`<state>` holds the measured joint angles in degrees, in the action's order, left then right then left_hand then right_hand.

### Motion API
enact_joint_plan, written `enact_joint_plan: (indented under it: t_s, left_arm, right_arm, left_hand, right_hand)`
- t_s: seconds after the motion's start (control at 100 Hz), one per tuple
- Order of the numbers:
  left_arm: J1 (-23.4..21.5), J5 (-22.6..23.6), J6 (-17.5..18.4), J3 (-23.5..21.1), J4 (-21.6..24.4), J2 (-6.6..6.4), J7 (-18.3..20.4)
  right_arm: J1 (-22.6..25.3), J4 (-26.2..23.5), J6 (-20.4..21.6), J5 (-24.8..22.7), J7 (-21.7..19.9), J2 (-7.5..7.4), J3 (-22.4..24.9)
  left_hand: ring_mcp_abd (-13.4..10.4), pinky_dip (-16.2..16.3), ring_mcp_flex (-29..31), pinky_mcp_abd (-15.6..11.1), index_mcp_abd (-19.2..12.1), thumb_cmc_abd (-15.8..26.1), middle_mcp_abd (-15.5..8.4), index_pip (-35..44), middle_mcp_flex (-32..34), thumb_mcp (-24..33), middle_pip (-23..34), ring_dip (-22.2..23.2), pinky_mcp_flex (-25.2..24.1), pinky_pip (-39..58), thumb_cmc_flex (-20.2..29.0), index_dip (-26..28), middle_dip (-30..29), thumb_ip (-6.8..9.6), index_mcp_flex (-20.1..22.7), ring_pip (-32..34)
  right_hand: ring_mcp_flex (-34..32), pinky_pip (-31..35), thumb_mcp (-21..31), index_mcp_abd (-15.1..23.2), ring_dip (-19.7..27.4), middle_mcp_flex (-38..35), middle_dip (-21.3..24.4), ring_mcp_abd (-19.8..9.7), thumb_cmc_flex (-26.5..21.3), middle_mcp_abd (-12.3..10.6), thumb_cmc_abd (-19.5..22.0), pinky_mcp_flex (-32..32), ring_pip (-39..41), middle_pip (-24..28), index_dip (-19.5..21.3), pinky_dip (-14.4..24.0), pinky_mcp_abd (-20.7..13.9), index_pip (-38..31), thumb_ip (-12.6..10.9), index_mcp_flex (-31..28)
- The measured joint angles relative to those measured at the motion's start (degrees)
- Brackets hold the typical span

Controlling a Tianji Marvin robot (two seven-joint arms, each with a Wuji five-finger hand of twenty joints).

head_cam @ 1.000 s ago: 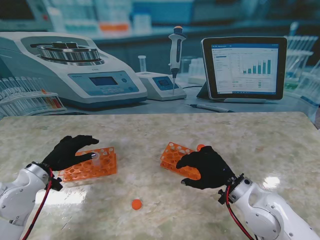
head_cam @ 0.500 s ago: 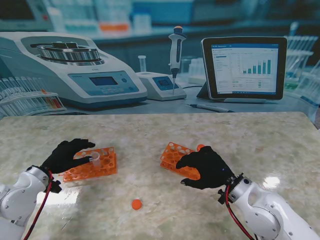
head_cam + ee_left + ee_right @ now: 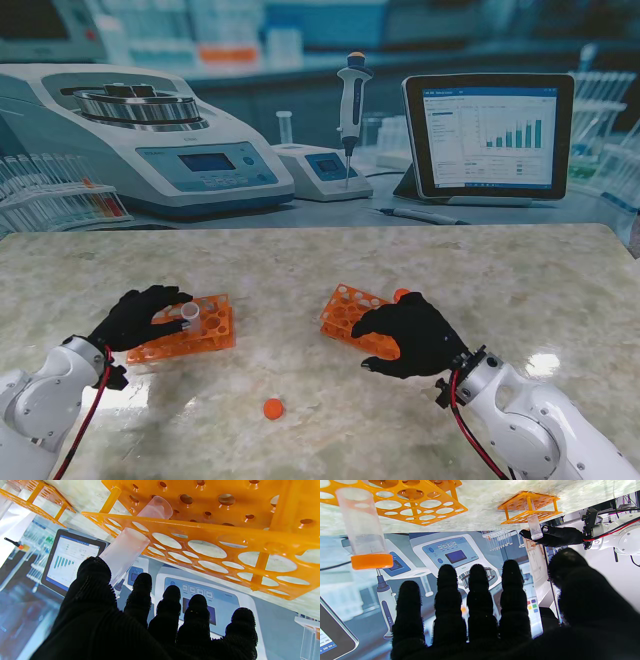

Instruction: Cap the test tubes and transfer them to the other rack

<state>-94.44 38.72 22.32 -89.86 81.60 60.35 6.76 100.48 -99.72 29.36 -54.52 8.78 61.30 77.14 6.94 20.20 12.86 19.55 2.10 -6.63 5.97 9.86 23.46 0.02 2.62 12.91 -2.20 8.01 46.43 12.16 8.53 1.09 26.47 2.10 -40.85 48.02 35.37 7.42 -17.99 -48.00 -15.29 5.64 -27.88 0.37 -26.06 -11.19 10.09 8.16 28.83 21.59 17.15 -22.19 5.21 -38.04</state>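
Marble table [image 3: 520, 270], lab backdrop [image 3: 200, 40]

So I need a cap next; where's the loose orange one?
The loose orange cap lies on the table, nearer to me than both racks, between the hands.

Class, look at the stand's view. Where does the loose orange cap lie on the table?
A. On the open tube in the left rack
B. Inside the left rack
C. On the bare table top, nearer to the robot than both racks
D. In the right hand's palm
C: the loose orange cap lies alone on the table top, nearer to me than the left rack and the right rack, touching neither.
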Motion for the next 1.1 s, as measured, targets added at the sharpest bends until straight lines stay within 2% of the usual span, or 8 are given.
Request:
enact_joint_plan:
  t_s: [0.65, 1.1]
  left_arm:
    - [3.6, 0.4, -1.1, 4.0, -4.5, -0.08, -1.1]
    - [2.7, -0.9, -1.4, 4.5, -2.2, -0.06, 0.2]
  right_arm:
    - [0.0, 0.1, 0.0, 0.0, 0.1, -0.01, 0.0]
    - [-0.1, 0.2, 0.1, 0.1, -0.2, -0.03, -0.2]
  left_hand:
    - [-0.5, 0.0, -1.3, -0.3, 0.0, -0.6, 0.0, 0.0, -0.6, 0.0, -0.5, -0.2, -0.6, -0.6, 0.0, 0.0, -0.6, -0.34, 0.0, -0.3]
    - [-0.6, 0.0, -2.3, -0.3, 0.0, -1.2, 0.0, 0.0, -1.3, 0.0, -0.7, -0.6, -1.1, -1.1, 0.0, 0.0, -1.3, -0.14, 0.0, -0.3]
  right_hand:
    - [0.0, 0.0, 0.0, 0.0, 0.0, 0.0, 0.0, 0.0, 0.0, 0.0, 0.0, 0.1, 0.0, 0.0, 0.0, 0.0, 0.0, 0.0, 0.0, 0.0]
    - [0.0, 0.0, 0.0, 0.0, 0.0, 0.0, 0.0, 0.0, 0.0, 0.0, 0.0, 0.1, 0.0, 0.0, 0.0, 0.0, 0.0, 0.0, -0.3, 0.0]
